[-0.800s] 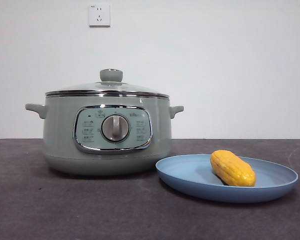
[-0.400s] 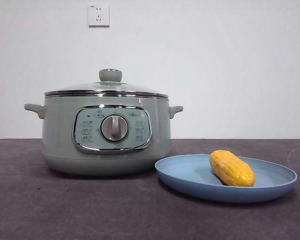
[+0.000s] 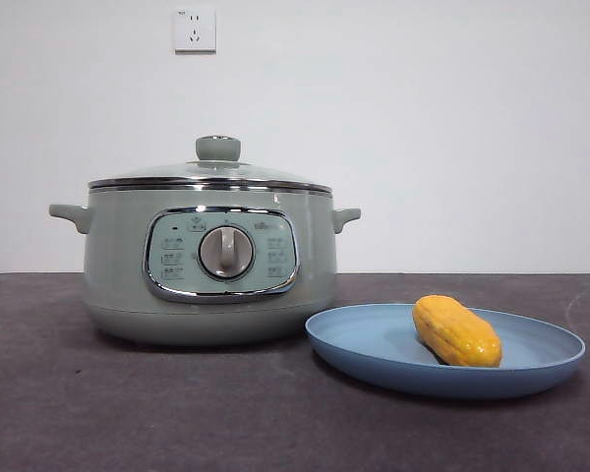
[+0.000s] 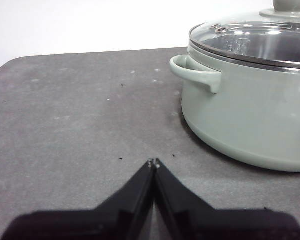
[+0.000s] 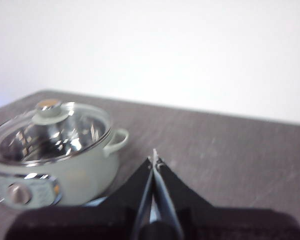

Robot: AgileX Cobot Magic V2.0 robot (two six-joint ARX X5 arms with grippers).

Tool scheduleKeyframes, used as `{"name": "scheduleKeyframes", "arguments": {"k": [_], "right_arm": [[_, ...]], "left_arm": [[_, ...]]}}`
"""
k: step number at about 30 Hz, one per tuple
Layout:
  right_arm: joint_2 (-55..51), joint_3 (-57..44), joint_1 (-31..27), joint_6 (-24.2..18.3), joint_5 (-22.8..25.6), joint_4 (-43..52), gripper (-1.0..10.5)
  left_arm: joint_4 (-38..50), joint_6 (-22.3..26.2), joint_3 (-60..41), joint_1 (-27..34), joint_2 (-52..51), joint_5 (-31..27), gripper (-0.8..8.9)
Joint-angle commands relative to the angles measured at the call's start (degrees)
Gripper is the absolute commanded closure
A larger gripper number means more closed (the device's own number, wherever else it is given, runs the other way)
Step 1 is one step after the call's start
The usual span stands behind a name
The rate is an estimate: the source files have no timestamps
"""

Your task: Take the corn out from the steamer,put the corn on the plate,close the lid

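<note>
Now corn (image 3: 456,330) on plate (image 3: 531,369), lid (image 3: 212,171) on steamer (image 3: 118,265), panel writing unreadable

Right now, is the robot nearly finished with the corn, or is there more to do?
It looks finished. The corn lies on the plate, and the lid sits closed on the steamer. Nothing is in hand: the left gripper and right gripper are both shut and empty, away from the things. No step seems left.
</note>
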Motion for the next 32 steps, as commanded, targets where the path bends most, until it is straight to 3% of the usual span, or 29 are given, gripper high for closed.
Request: {"name": "scheduleKeyframes", "arguments": {"k": [1, 7, 13, 19, 26, 32], "right_arm": [[-3.1, -7.4, -0.3, 0.5, 0.6, 5.9, 9.5], [-8.0, -18.3, -0.3, 2.0, 6.2, 12.2, 9.5], [-11.4, -23.1, -0.3, 3.1, 12.3, 12.5, 9.5], [-13.0, -25.7, -0.3, 3.3, 12.1, 12.6, 9.5], [-13.0, -29.9, -0.3, 8.0, 11.8, 12.1, 9.5], [-13.0, -29.9, -0.3, 7.5, 11.8, 9.3, 9.5]], "left_arm": [[0.5, -0.4, -0.8, 0.2, -0.1, 0.0, 8.17], [0.5, -0.4, -0.8, 0.2, -0.1, 0.0, 8.17], [0.5, -0.4, -0.8, 0.2, -0.1, 0.0, 8.17], [0.5, -0.4, -0.8, 0.2, -0.1, 0.0, 8.17], [0.5, -0.4, -0.8, 0.2, -0.1, 0.0, 8.17], [0.5, -0.4, -0.8, 0.2, -0.1, -0.1, 8.17]]}}
